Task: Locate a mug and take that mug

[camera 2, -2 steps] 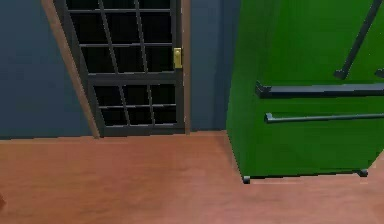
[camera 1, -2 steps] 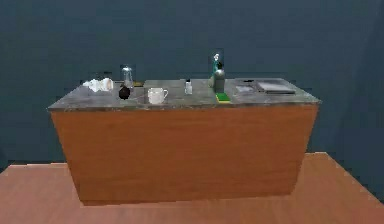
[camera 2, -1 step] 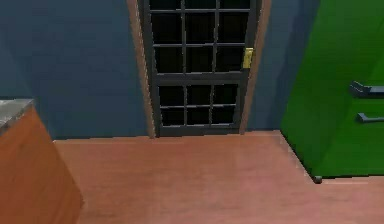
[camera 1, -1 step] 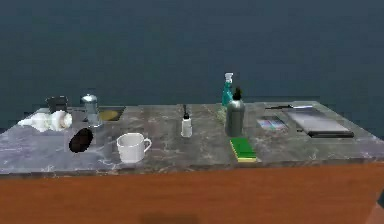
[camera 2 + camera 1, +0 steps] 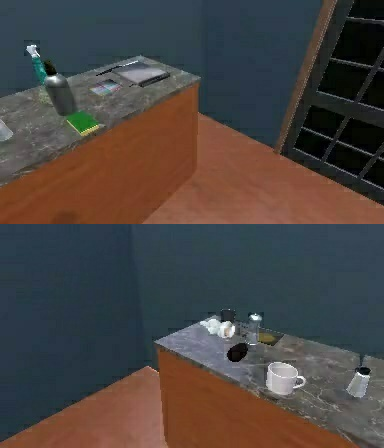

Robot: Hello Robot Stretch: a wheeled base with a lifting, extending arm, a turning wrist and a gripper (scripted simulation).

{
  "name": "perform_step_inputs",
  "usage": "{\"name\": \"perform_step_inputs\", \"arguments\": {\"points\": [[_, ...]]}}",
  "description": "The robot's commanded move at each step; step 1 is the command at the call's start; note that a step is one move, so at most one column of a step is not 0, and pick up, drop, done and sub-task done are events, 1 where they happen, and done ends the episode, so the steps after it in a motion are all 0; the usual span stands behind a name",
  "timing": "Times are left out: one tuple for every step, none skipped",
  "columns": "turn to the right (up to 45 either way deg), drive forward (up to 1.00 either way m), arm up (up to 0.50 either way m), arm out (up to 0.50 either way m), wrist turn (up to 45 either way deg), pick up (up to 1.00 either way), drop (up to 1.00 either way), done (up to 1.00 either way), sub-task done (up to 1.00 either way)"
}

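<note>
A white mug stands upright on the grey stone counter top, near its front edge, handle toward the forward view's right. Farther back lies a second white cup-like thing on its side beside a small dark thing. The counter has a wooden front.
A black oval object, a glass shaker, a tan patch and a metal shaker share the counter. The arm side view has a counter with a grey bottle, teal spray bottle, green sponge, flat tray; window frame right.
</note>
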Motion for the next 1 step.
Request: {"name": "perform_step_inputs", "arguments": {"points": [[-45.0, 0.0, 0.0, 0.0, 0.0, 0.0, 0.0, 0.0, 0.0]]}}
